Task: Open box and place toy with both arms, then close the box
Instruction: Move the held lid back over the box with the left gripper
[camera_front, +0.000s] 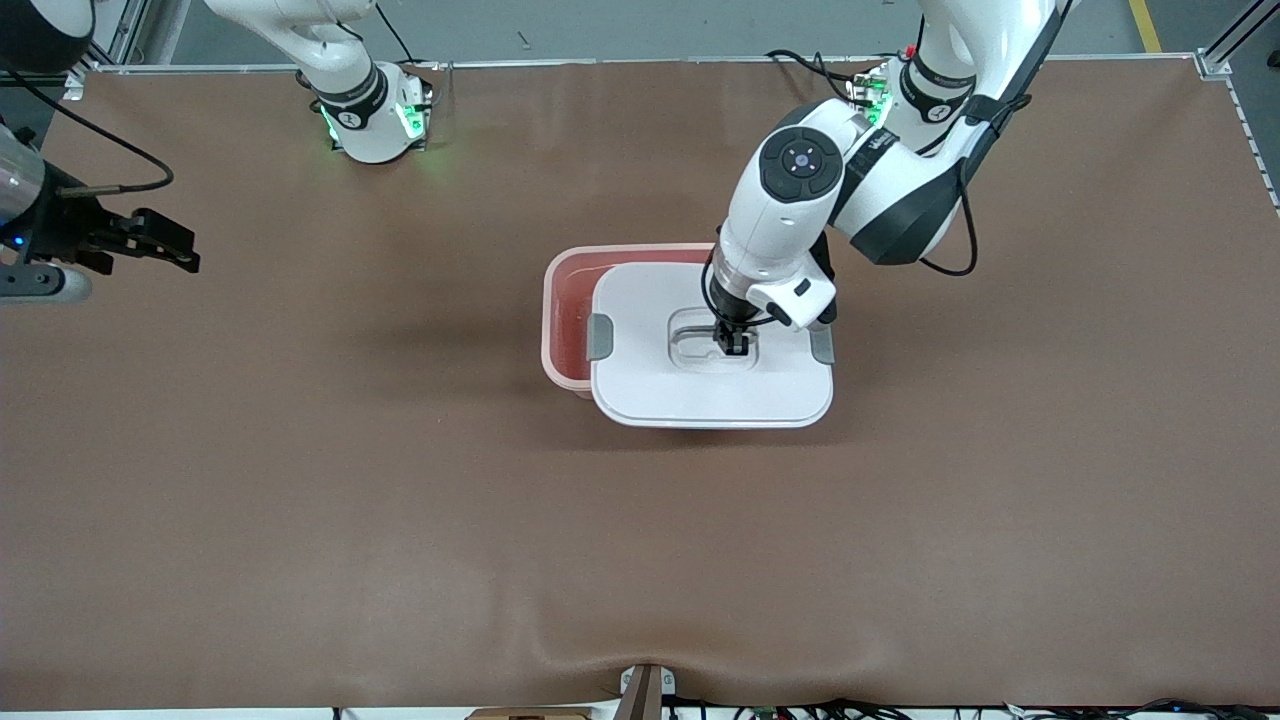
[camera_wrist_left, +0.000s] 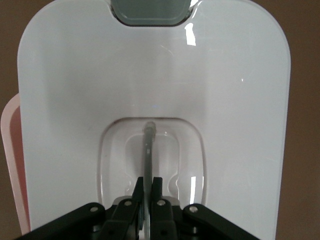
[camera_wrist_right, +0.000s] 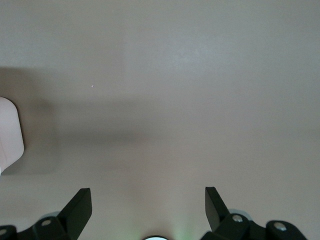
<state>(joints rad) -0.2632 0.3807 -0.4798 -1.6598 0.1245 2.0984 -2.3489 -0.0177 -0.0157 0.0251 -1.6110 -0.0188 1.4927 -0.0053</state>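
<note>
Here the lid (camera_front: 700, 390) is held lengthwise along the table, askew over the box (camera_front: 565, 310).

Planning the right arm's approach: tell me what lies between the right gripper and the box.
Nothing: the front view shows only bare brown table between the open right gripper and the box.

The left gripper (camera_front: 733, 343) is gripping the recessed handle (camera_front: 712, 340) of the white lid (camera_front: 712, 345), its fingers closed on it. The lid is held shifted above the pink box (camera_front: 566, 310), leaving one end uncovered. The right gripper (camera_front: 185, 252) is waiting over the table (camera_front: 400, 520) at the right arm's end, fingers apart.
</note>
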